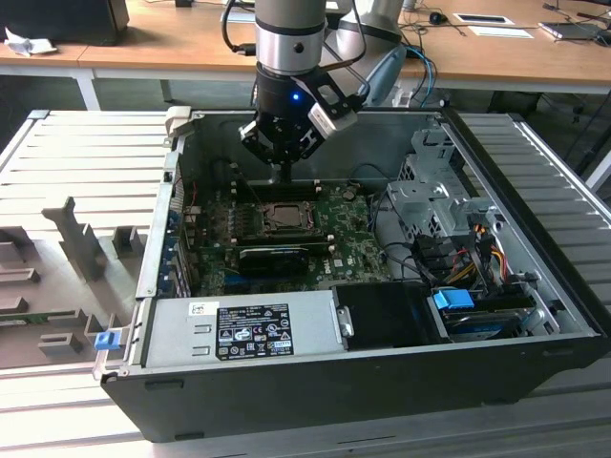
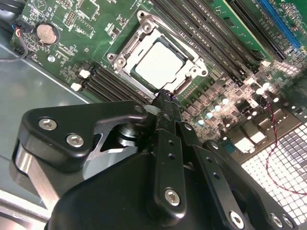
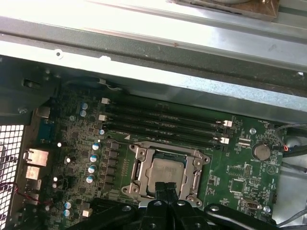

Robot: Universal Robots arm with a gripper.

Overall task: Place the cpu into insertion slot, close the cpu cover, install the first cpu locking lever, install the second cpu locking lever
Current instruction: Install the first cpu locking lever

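The cpu [image 2: 158, 64], a small square chip with a grey metal top, lies flat in the insertion slot [image 2: 144, 26] on the green board. The cpu cover [image 2: 125, 51], a silver frame, lies down around the chip, which shows through its window. My gripper [image 2: 165, 98] is shut with nothing in it, its joined black fingertips well above the slot's edge. In the first wrist view the gripper [image 3: 165, 187] overlaps the near side of the cpu [image 3: 165, 171]. In the exterior view the gripper [image 1: 284, 175] hangs inside the open case, well above the cpu [image 1: 278, 216].
A long black expansion card [image 1: 272, 258] stands in front of the slot. Black memory slots [image 3: 163, 124] run beside it. A power supply [image 1: 243, 329] fills the case front; a drive cage [image 1: 430, 191] and cables [image 1: 458, 253] sit at the exterior view's right.
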